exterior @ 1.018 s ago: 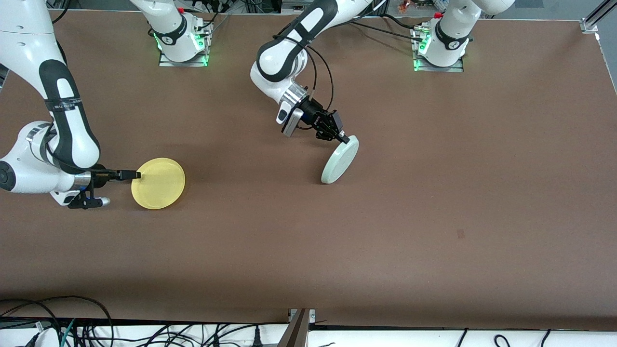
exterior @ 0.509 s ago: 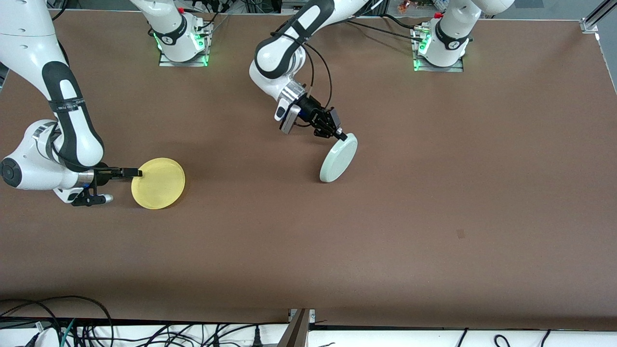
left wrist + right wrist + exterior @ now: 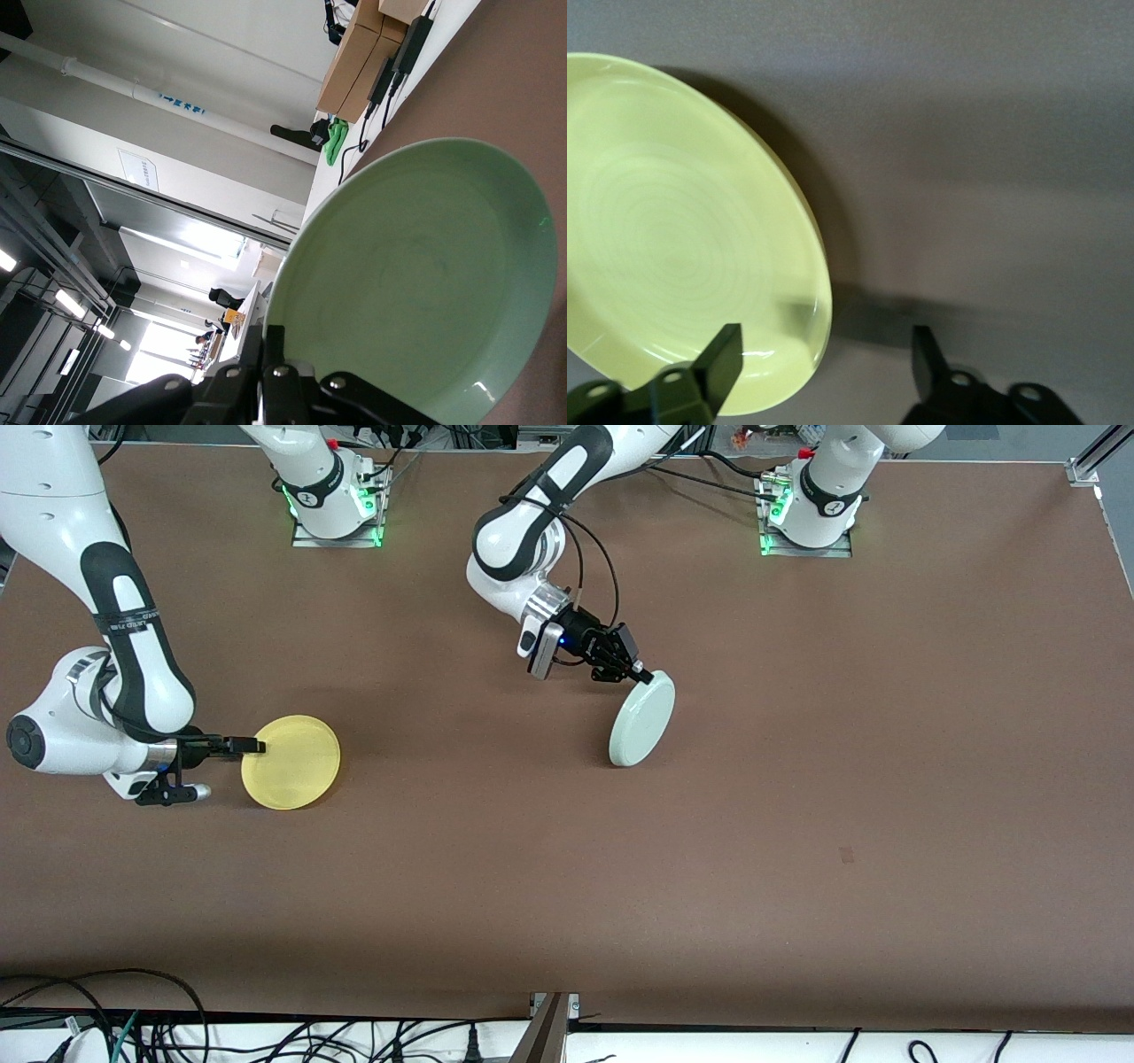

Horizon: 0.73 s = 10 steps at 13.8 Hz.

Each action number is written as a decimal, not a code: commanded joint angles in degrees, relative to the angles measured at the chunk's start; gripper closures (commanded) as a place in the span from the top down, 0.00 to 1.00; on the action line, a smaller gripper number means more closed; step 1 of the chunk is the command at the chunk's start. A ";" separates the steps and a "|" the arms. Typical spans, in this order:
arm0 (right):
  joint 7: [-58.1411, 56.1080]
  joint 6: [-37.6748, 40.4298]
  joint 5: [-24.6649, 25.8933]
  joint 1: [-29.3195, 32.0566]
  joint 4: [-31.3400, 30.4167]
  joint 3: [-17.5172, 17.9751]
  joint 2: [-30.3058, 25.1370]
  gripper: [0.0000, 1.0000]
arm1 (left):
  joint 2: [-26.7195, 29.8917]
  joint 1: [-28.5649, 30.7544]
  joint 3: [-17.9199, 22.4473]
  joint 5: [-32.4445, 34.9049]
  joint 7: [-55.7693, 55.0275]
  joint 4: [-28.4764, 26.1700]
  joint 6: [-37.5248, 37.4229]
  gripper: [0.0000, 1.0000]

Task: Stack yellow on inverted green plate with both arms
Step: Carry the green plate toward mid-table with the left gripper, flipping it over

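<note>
Left gripper (image 3: 640, 674) tilts green plate (image 3: 642, 724); right gripper (image 3: 257, 747) straddles yellow (image 3: 292, 763).

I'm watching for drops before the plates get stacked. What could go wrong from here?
The left hand pinches only the rim of the green plate, which is held tilted above the table; it may slip or fall hollow side up. The right hand meets the yellow plate at its rim, with one finger over the rim and the other outside. Closing may only nudge the plate.
</note>
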<state>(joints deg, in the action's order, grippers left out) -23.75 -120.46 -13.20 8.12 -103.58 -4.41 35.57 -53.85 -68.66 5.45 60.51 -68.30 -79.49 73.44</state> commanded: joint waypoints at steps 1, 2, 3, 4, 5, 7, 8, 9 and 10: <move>-2.00 -0.30 -1.13 0.06 -0.40 0.46 -0.50 0.14 | -2.13 -0.34 0.71 2.49 -0.25 2.06 -0.49 0.00; -3.13 -0.22 -1.13 0.05 -0.40 0.46 -0.58 0.02 | -2.66 -0.42 0.71 2.68 -0.25 2.58 -0.49 0.00; -3.40 -0.22 -1.13 0.05 -0.31 0.46 -0.50 0.00 | -3.62 -0.43 0.62 2.68 0.01 4.33 -0.49 0.00; -3.41 -0.22 -1.13 -0.03 -0.31 0.46 -0.41 0.00 | -4.41 -0.69 0.70 2.68 0.45 5.56 -0.49 0.00; -3.41 -0.13 -1.13 -0.12 -0.22 0.46 -0.50 0.00 | -4.94 -0.69 0.62 2.68 0.45 6.18 -0.49 0.00; -3.15 -0.22 -1.13 -0.74 0.04 0.55 -0.50 0.00 | -5.21 -0.86 0.53 2.59 0.54 6.28 0.64 0.00; -3.14 -0.22 -1.13 -1.09 0.13 0.63 -0.50 0.00 | -5.21 -0.95 0.44 2.59 0.72 6.28 1.09 0.10; -3.32 -0.22 -1.13 -1.61 0.22 0.63 -0.58 0.00 | -5.21 -0.95 0.27 2.50 0.72 6.28 1.09 0.47; -2.62 -0.13 -1.13 -2.05 0.65 0.63 -0.76 0.00 | -5.21 -0.95 0.01 2.24 0.63 6.45 1.27 0.91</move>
<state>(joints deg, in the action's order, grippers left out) -25.79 -120.51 -13.29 6.97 -103.24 -3.74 35.46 -57.64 -69.42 5.51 61.89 -68.54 -75.24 74.62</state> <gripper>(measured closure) 0.978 0.802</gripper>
